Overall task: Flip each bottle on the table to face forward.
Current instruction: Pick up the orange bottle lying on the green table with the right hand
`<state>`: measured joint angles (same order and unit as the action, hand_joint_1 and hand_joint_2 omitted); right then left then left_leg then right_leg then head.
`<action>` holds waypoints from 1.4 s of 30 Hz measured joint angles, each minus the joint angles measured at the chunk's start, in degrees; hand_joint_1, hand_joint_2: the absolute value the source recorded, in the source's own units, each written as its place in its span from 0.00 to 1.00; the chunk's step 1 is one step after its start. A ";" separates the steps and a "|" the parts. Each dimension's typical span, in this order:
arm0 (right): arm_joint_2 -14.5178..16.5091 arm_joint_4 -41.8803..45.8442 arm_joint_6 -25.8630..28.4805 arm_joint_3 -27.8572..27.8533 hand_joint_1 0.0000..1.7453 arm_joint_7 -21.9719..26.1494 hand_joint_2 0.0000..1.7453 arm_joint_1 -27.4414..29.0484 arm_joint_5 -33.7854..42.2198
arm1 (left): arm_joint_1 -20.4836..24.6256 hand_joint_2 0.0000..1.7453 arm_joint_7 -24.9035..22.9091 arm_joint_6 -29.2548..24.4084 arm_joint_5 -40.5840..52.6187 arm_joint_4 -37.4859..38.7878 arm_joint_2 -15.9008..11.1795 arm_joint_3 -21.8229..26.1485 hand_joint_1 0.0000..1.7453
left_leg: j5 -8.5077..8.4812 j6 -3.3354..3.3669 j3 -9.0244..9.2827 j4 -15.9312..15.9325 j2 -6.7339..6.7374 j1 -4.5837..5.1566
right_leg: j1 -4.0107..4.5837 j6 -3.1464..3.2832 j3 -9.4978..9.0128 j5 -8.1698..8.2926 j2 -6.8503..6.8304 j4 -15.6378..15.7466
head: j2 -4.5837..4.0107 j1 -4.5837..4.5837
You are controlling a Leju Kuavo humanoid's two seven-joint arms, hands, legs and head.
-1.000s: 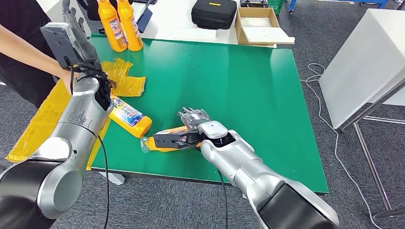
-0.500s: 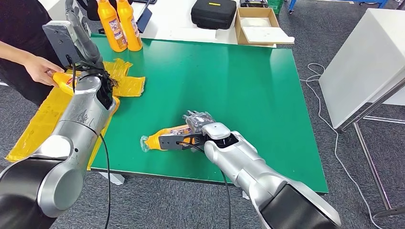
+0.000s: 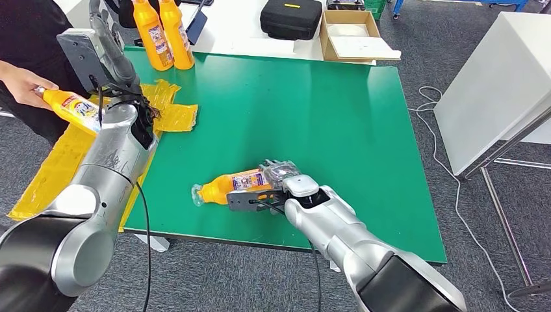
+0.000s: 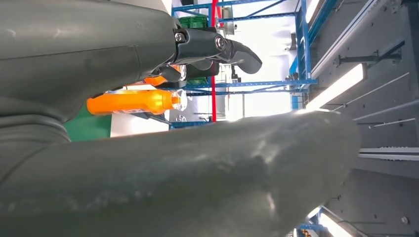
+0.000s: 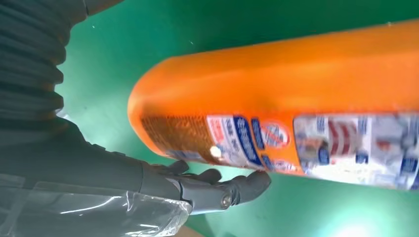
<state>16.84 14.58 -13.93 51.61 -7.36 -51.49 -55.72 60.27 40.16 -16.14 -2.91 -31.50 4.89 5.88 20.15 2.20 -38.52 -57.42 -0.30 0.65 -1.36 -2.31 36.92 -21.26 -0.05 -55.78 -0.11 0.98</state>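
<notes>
Open green table (image 3: 312, 104) ahead, two upright bottles (image 3: 162, 32) (far-left corner)

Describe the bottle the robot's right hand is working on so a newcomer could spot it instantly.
Start at the green table and look at its near edge, just ahead of the robot's right hand. There an orange plastic bottle with a blue-and-white label lies on its side, its cap pointing to the robot's left. Two orange bottles at the far corner stand upright, and a person holds another.

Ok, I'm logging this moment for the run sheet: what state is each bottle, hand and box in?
Orange bottle on green table: lying down, label up, right hand on it.
Two orange bottles at far edge: upright.
Orange bottle in person's hand: lifted.
Right hand: open, at bottle.
Left hand: raised, empty.
Cardboard box: open.
</notes>
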 joint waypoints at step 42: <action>-4.13 -0.81 -1.69 -3.43 1.00 -1.41 1.00 1.62 -0.70 | -0.33 0.00 0.01 1.11 -1.70 -1.22 0.75 0.00 0.00 | 0.00 0.00 0.01 0.00 0.00 0.02 | 0.01 -0.01 -0.01 0.01 0.00 0.00 | 0.00 0.01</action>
<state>12.71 13.77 -15.62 48.18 -8.77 -49.87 -56.42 59.94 40.17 -15.03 -4.61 -32.72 5.64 5.88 20.15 2.20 -38.51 -57.43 -0.31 0.67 -1.35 -2.32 36.91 -21.25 -0.06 -55.79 -0.11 0.98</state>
